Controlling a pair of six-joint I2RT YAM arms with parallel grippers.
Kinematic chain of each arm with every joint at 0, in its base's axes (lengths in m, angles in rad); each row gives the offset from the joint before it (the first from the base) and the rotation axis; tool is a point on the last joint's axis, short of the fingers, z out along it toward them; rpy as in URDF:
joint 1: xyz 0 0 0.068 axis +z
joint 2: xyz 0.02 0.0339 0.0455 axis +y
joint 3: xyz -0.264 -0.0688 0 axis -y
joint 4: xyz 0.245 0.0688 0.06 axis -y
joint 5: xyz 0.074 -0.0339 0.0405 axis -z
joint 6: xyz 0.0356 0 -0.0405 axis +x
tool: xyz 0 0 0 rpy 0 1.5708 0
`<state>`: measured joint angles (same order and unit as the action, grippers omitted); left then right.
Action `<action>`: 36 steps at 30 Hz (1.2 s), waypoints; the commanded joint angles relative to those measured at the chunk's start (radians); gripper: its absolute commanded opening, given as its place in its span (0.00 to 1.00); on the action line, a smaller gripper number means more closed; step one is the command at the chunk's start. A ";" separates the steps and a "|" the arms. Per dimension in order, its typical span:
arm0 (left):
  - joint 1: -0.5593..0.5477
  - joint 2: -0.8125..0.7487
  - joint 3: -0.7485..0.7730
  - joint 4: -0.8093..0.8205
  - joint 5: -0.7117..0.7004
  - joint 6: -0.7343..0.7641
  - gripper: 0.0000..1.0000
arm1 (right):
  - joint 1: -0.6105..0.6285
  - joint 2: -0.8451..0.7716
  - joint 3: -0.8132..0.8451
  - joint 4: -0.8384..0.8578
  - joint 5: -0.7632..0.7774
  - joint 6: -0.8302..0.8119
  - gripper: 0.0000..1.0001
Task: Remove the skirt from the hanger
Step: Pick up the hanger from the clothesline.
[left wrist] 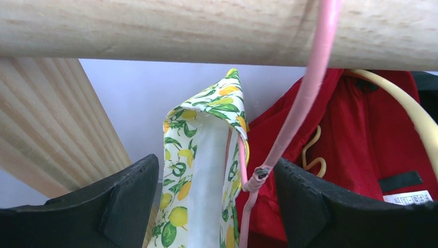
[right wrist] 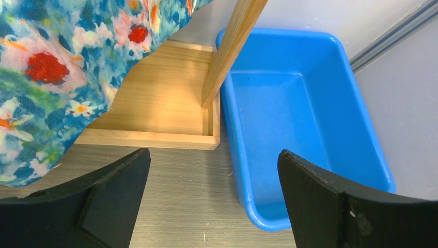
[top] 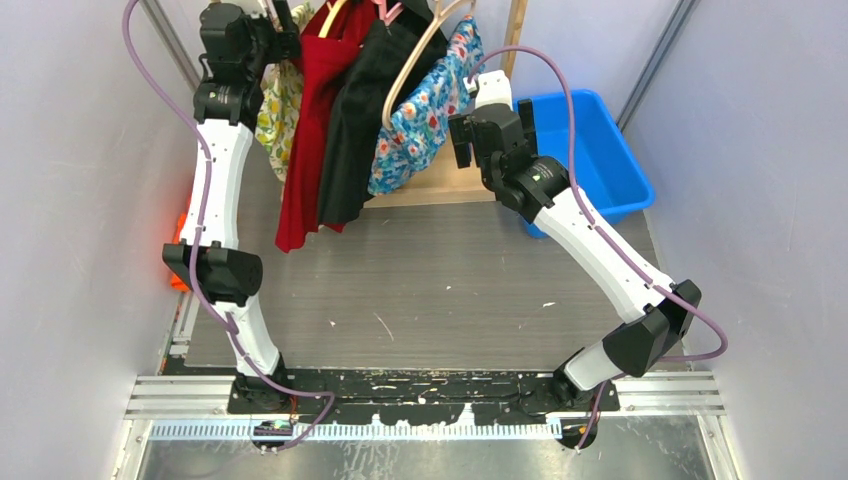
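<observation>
Pale walls close in on a grey wood-grain surface point(top: 430, 290), with a wooden clothes rack at its far end. My left arm reaches up to the rack's rail point(left wrist: 155, 26), and my left pincer point(left wrist: 214, 165) sits just under it, released, its two black fingers standing apart. Between them hangs the top fold of the lemon-print skirt point(left wrist: 199, 155), white on the inside, draped over a pink hanger point(left wrist: 304, 98) whose hook goes up over the rail. The hanger's twisted neck lies right by my right-hand finger (touching or just shy of it, I cannot tell). Neither finger presses the cloth.

Next along the rail hangs a red garment point(top: 315, 120) on a yellowish hanger point(left wrist: 408, 108), then a black one point(top: 355, 130), then a blue flowered one point(top: 425, 110) at the right end. From the top camera the skirt is the leftmost piece, hanging down beside my left forearm.

My right pincer point(right wrist: 214, 155) is released too, jaws wide and grasping nothing. It hovers well above the surface by the rack's right end, facing the wooden base point(right wrist: 155, 113) and the upright post point(right wrist: 232, 46). The flowered cloth is on its left, and a blue bin point(right wrist: 289, 113) stands on its right, touching the base.
</observation>
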<state>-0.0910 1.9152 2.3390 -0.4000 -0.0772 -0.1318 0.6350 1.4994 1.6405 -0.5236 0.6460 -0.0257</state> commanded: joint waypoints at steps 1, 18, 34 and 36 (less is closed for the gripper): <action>0.008 0.006 0.008 0.072 0.001 -0.003 0.80 | 0.000 0.002 0.047 0.027 0.020 -0.011 0.98; 0.029 0.009 -0.020 0.075 0.024 -0.034 0.00 | -0.001 0.000 0.030 0.027 0.024 -0.006 0.98; 0.030 -0.029 0.149 0.047 0.140 -0.052 0.00 | -0.001 0.010 0.005 0.041 0.017 0.003 0.98; 0.030 -0.037 0.152 0.041 0.148 -0.052 0.00 | 0.000 0.009 0.001 0.042 0.015 0.003 0.98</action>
<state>-0.0685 1.9297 2.4302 -0.4313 0.0307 -0.1761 0.6350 1.5127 1.6421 -0.5240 0.6495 -0.0254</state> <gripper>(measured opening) 0.031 0.977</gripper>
